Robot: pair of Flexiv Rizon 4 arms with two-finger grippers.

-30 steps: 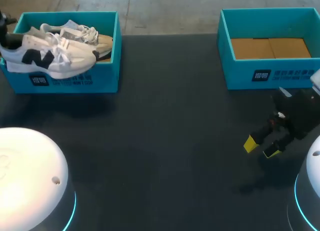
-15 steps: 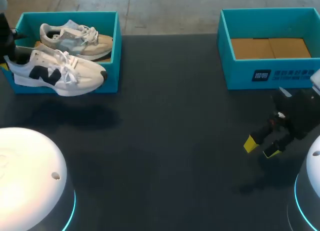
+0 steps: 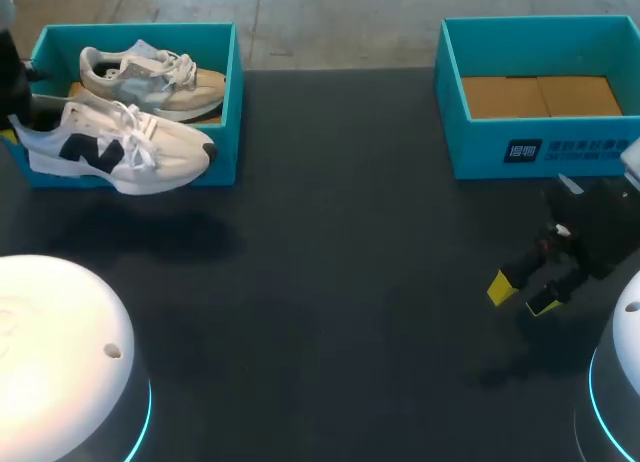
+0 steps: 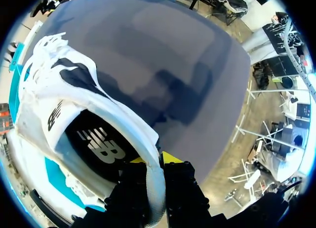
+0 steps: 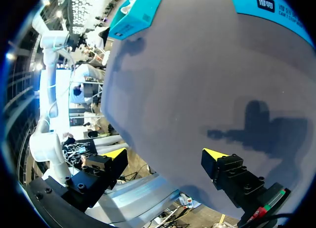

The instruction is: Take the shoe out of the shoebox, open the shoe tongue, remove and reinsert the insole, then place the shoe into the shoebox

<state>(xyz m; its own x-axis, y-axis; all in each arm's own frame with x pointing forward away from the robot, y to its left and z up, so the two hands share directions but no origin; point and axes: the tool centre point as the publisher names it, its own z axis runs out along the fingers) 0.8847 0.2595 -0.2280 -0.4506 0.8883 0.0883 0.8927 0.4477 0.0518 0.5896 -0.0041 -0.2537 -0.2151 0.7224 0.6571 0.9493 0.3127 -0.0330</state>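
Two shoes in play. The white shoe (image 3: 115, 152) is up out of the left shoebox (image 3: 225, 152), hanging in front of that box's front wall, with its shadow on the table (image 3: 340, 262) just in front of the box. The tan shoe (image 3: 150, 77) lies inside the left shoebox, behind the white one.

Left gripper (image 4: 154, 161): clamped on the white shoe at the heel collar, one finger inside the collar and one outside. Only the left wrist view shows this. In the head view that arm sits cut off at the frame edge beside the left shoebox, and the fingers can't be made out. The left wrist view also looks down into the shoe opening: dark insole (image 4: 94, 144) in place, laces and tongue further ahead of the fingers, and a bit of the teal box wall under the shoe.

Right gripper (image 3: 520, 294): fingers spread wide, nothing between them. It hangs well above the table, well apart from the left shoebox and on the far side of the table from it, near the front of the right shoebox (image 3: 540, 147). The right wrist view confirms bare tabletop between the yellow tips and the gripper's shadow ahead of them. The head view alone shows the right shoebox holds only its cardboard floor.
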